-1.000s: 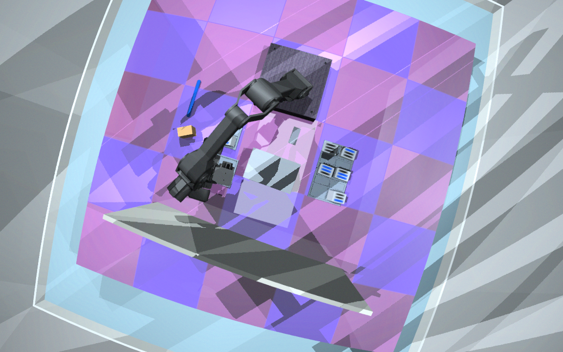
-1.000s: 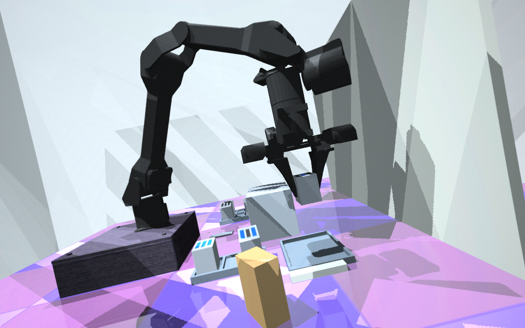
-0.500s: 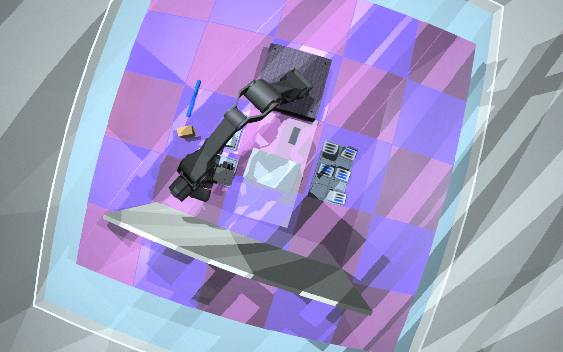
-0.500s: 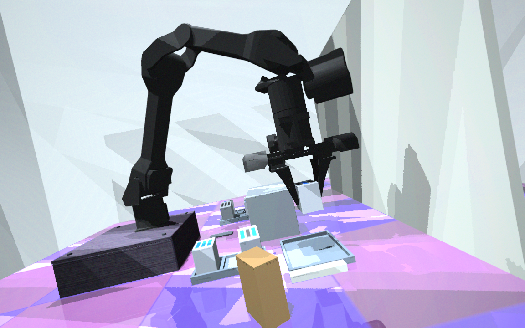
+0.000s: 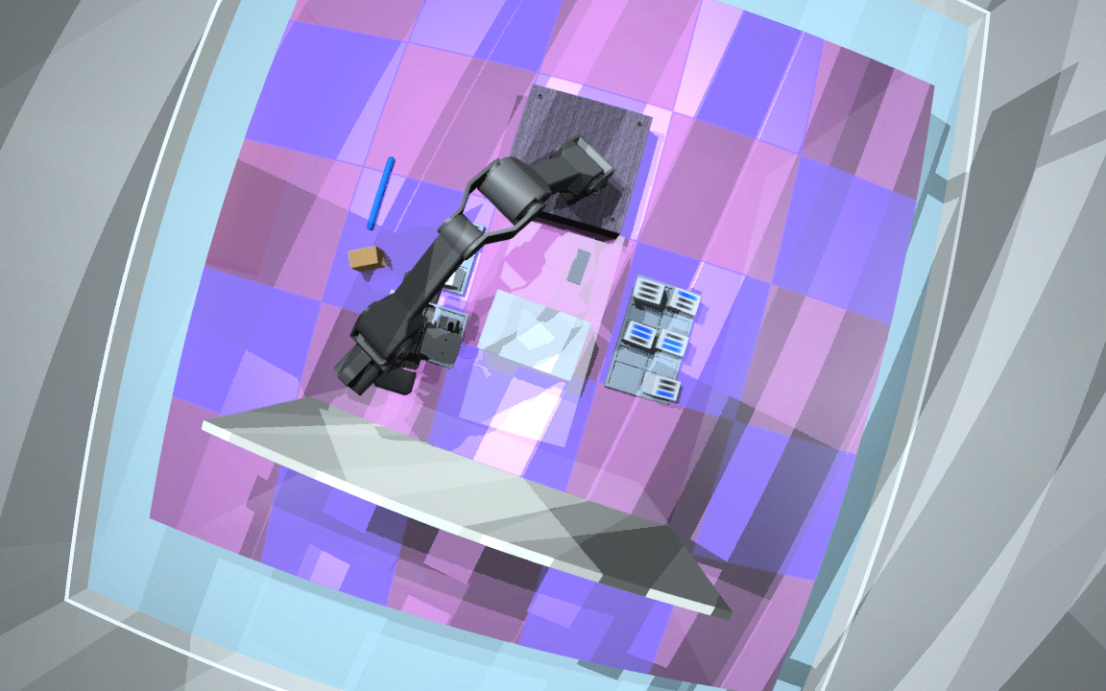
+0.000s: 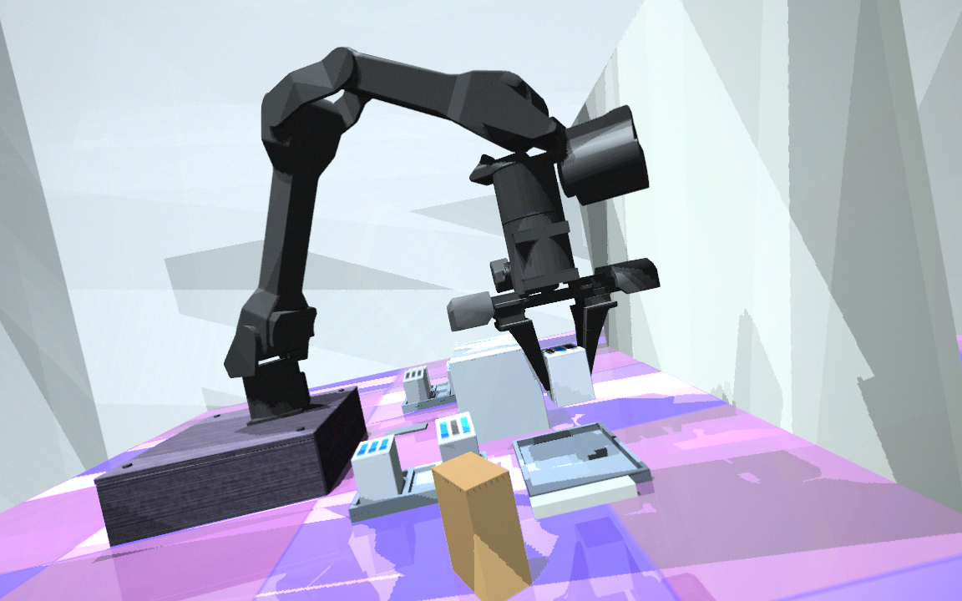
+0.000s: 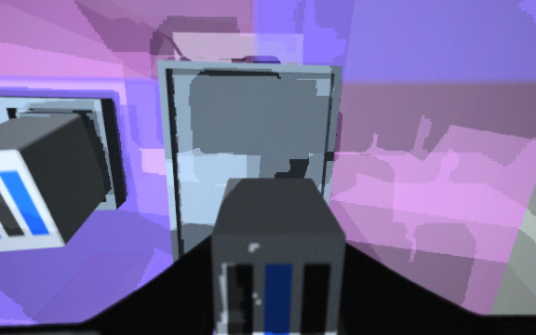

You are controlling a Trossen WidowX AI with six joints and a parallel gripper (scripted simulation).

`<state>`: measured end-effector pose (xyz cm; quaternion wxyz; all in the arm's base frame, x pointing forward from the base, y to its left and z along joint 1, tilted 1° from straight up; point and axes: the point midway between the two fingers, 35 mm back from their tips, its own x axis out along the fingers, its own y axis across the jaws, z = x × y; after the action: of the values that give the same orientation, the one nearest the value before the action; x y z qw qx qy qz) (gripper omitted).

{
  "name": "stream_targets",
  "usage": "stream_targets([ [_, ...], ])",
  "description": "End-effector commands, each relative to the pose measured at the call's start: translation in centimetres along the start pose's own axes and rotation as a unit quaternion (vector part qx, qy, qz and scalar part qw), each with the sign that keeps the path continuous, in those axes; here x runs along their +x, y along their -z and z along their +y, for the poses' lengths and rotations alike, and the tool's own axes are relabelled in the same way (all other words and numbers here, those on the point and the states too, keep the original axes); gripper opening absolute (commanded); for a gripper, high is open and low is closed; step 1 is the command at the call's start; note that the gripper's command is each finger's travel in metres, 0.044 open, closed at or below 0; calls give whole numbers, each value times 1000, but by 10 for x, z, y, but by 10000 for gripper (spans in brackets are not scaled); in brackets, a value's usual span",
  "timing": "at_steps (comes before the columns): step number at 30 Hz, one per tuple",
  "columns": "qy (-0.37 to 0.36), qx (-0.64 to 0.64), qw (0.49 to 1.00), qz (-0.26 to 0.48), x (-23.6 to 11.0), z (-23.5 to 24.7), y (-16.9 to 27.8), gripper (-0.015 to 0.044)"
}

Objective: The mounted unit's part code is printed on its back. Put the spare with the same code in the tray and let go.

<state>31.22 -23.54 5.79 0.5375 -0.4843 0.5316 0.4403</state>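
My gripper point(image 6: 568, 377) point(image 7: 271, 241) is shut on a spare with black, blue and black bars on its top; its pale side point(image 6: 571, 381) shows in the exterior view. It holds the spare upright above the level of the grey tray point(image 5: 444, 347) point(image 6: 560, 457) point(image 7: 249, 112), toward its far side in the exterior view. The tray holds nothing that shows. A spare with blue, black and blue bars point(image 6: 458, 435) point(image 7: 12, 205) and one with three blue bars point(image 6: 374, 471) stand in the near rack. The mounted unit's back code cannot be made out.
A pale block point(image 5: 536, 330) point(image 6: 495, 392) stands beside the tray. The other rack point(image 5: 627, 375) holds several spares. A tan block point(image 5: 365, 257) point(image 6: 475, 515) and a blue bar point(image 5: 380, 193) lie outside the near rack. A tall pale panel point(image 5: 454, 472) stands beyond the tray.
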Motion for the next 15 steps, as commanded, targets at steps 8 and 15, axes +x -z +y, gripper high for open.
stream_targets([
  [8,-3,-3,1000,-2,13,3,-2,0],
  [15,-3,-3,1000,-2,19,4,-2,0],
])
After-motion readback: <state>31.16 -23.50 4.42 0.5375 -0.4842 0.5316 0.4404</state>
